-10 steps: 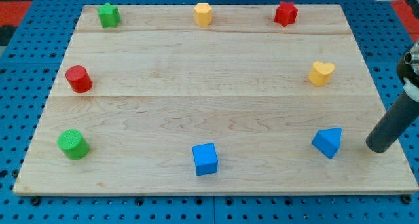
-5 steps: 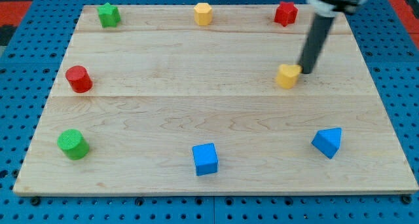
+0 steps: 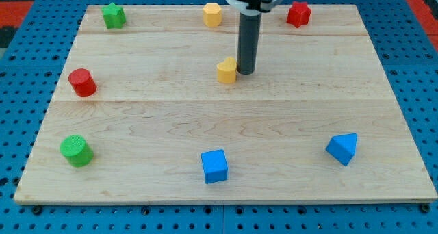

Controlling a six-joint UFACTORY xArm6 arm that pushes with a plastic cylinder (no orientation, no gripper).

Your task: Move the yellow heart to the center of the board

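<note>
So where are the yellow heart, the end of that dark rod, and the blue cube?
yellow heart (image 3: pixel 226 71): camera view, on its top face.
my tip (image 3: pixel 245 72): camera view, the rod's very end, against the heart's right side.
blue cube (image 3: pixel 214 166): camera view, middle of the block.

My tip (image 3: pixel 245 72) rests on the board, rod nearly upright.
</note>
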